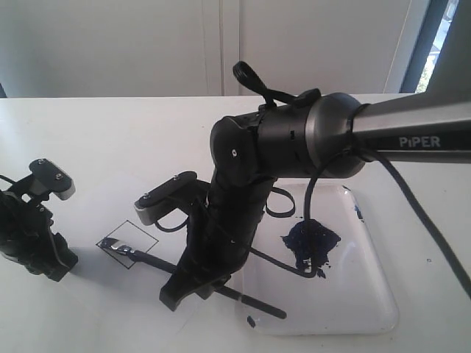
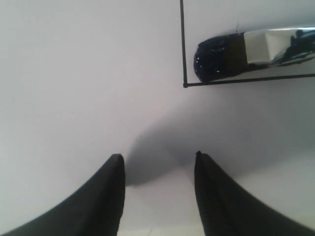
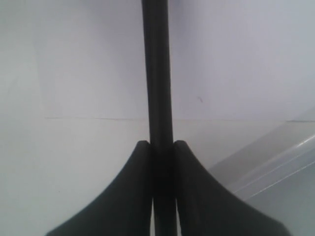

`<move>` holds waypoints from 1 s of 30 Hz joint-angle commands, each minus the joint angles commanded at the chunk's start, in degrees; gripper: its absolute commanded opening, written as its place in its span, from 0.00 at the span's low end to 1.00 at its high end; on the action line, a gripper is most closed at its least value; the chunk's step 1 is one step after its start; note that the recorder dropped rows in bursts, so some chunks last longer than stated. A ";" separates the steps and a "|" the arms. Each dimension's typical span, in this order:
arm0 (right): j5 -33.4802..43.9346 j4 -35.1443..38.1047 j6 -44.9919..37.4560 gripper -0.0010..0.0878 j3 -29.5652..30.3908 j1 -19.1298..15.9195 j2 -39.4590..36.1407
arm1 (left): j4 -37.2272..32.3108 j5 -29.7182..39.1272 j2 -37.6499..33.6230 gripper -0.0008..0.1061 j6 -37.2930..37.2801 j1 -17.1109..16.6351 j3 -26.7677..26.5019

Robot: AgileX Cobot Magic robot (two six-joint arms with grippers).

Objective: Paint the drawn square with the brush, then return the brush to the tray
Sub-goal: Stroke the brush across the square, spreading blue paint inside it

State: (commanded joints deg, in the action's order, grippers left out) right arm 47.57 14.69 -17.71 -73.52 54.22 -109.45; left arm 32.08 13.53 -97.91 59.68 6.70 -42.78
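The slim black brush (image 1: 153,259) is clenched by the right tool (image 3: 161,143), its blue bristles laid inside the thin-lined square (image 1: 138,232) at lower left. The glossy rimmed tray (image 1: 353,294) is seen lower right. The left tool (image 2: 157,160) is spread, empty, near the square's corner.

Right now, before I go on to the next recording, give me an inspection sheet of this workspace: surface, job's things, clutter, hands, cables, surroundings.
Surface: white table.
Job's things: drawn square, outline only, no fill seen; brush, blue-stained bristles lying inside the outline; tray holding a dark blue paint blob.
Clutter: nothing seen.
Hands: right hand shut on the brush handle; left hand open, empty, low beside the square.
Cables: black cable hangs from the right arm over the tray; contact with the paint cannot be told.
Surroundings: white wall, window at one corner.
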 joint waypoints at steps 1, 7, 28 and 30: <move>0.00 0.00 0.00 0.01 0.00 0.00 0.00 | 0.00 0.00 0.00 0.47 0.00 0.00 0.00; -0.38 -1.49 1.40 0.01 0.00 0.00 0.00 | 0.00 0.00 0.00 0.47 0.00 0.00 0.00; -2.02 -8.33 7.51 0.01 0.00 0.00 -0.12 | 0.00 0.00 0.00 0.47 0.00 0.00 0.00; -2.14 -8.33 7.51 0.01 0.00 0.00 -0.12 | 0.00 0.00 0.00 0.47 0.00 0.00 0.00</move>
State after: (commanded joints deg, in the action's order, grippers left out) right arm 45.44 6.36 -10.21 -73.52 54.22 -109.57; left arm 32.08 13.53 -97.91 59.68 6.70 -42.78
